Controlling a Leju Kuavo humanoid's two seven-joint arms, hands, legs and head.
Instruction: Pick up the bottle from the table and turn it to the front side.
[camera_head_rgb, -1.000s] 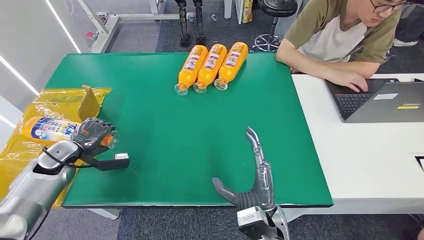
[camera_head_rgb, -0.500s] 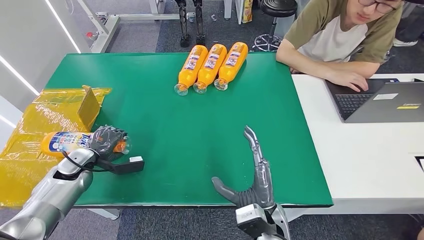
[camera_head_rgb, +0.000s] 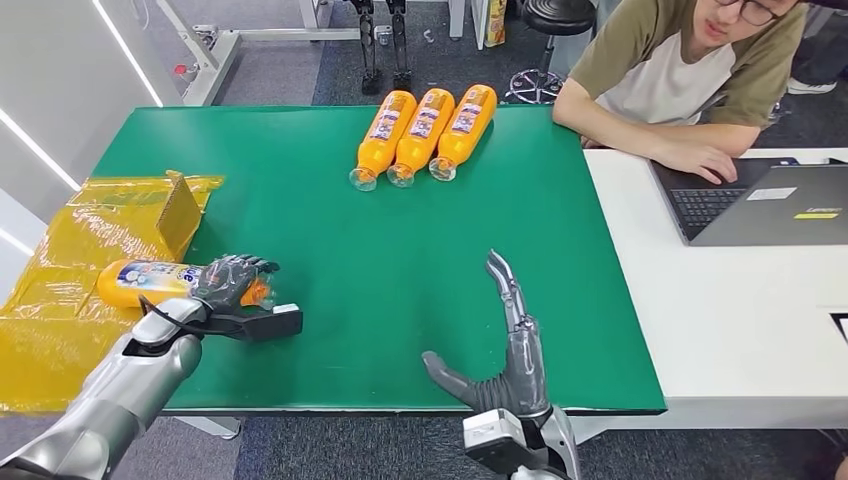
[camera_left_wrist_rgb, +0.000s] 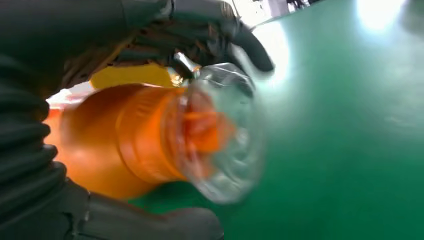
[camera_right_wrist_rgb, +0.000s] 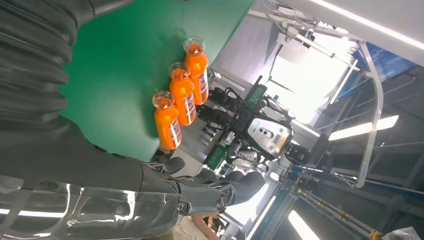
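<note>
My left hand (camera_head_rgb: 232, 283) is loosely open around an orange bottle (camera_head_rgb: 150, 281) at its clear-capped end, fingers above it and thumb apart from it, at the near left edge of the green surface (camera_head_rgb: 400, 260). The bottle lies on its side, its body reaching left over the crumpled yellow plastic sheet (camera_head_rgb: 70, 250) and its blue-and-white label facing up. From my left wrist, the bottle (camera_left_wrist_rgb: 150, 145) shows close and blurred, the transparent cap pointing out over the green, dark fingers (camera_left_wrist_rgb: 220, 30) open above it and my thumb (camera_left_wrist_rgb: 150, 222) on the opposite side. My right hand (camera_head_rgb: 505, 345) hovers at the near edge of the surface, right of centre, holding nothing, fingers stretched straight toward the far side and thumb splayed out to the left. Three more orange bottles (camera_head_rgb: 424, 130) lie side by side, touching, at the far edge of the surface, caps toward me; my right wrist sees the same row (camera_right_wrist_rgb: 181, 92). A brown cardboard piece (camera_head_rgb: 180, 208) stands on the yellow sheet, just beyond that bottle. On the far right, a person (camera_head_rgb: 680, 70) leans over a white desk (camera_head_rgb: 720, 300), one hand on an open laptop (camera_head_rgb: 770, 200).
</note>
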